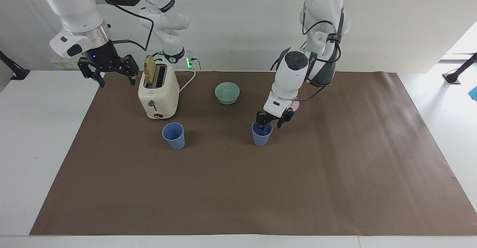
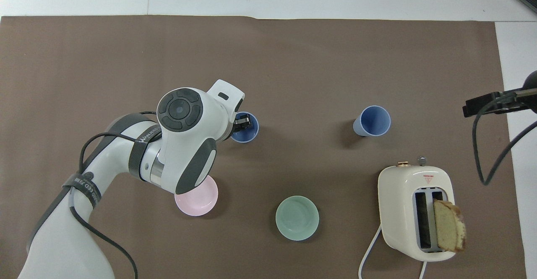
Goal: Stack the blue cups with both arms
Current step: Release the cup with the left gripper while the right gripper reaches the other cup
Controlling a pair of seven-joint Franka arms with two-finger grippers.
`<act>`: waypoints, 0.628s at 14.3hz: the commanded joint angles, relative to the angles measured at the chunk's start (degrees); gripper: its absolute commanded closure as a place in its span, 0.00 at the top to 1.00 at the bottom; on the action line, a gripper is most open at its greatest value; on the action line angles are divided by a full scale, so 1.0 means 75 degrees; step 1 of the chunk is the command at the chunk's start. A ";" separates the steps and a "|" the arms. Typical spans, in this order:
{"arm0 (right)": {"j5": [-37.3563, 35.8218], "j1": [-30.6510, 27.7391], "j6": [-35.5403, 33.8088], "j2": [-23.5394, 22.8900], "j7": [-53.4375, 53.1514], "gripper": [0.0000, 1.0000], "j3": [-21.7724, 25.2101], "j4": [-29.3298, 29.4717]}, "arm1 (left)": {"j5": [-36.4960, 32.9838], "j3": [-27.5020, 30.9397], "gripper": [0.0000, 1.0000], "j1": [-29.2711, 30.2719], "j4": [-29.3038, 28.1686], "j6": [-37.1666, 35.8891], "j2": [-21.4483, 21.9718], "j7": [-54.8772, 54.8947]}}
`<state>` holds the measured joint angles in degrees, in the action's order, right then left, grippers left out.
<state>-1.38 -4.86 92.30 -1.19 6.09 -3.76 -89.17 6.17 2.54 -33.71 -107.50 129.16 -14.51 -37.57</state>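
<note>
Two blue cups stand upright on the brown mat. One cup (image 1: pixel 261 137) is near the middle, and it also shows in the overhead view (image 2: pixel 246 134). The other cup (image 1: pixel 173 136) stands beside the toaster, farther from the robots than it, and also shows in the overhead view (image 2: pixel 372 121). My left gripper (image 1: pixel 272 122) is open at the middle cup's rim, one finger inside the cup and one outside. The left arm covers part of this cup in the overhead view. My right gripper (image 1: pixel 108 72) is open and waits in the air by the toaster at the right arm's end.
A cream toaster (image 1: pixel 158 95) with a slice of bread sticking out stands near the right arm. A mint-green bowl (image 1: pixel 227 92) sits near the robots at mid-table. A pink bowl (image 2: pixel 197 197) lies partly under the left arm. The brown mat (image 1: pixel 238 195) covers the table.
</note>
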 commanded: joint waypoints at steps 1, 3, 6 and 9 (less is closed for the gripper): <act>0.0149 -0.0066 0.0840 0.0405 -0.0120 1.00 -0.0037 -0.0871 | -0.0131 0.0083 1.00 0.0367 -0.0046 -0.0298 0.0516 0.0414; 0.0184 0.0003 0.1098 0.0323 -0.0132 1.00 -0.0037 -0.1095 | -0.0154 0.0083 1.00 0.0626 -0.0046 -0.0789 0.0867 0.0917; 0.0335 0.0051 0.1696 0.0148 -0.0190 1.00 -0.0037 -0.1668 | -0.0166 0.0083 1.00 0.1316 -0.0046 -0.1457 0.1407 0.1936; 0.0418 0.0261 0.2200 -0.0226 -0.0203 1.00 -0.0037 -0.2044 | -0.0178 0.0083 1.00 0.2089 -0.0034 -0.1799 0.1758 0.3247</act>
<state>0.78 -3.86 105.95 -1.83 5.83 -3.96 -102.06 5.72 3.78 -21.50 -106.94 117.20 -3.47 -18.74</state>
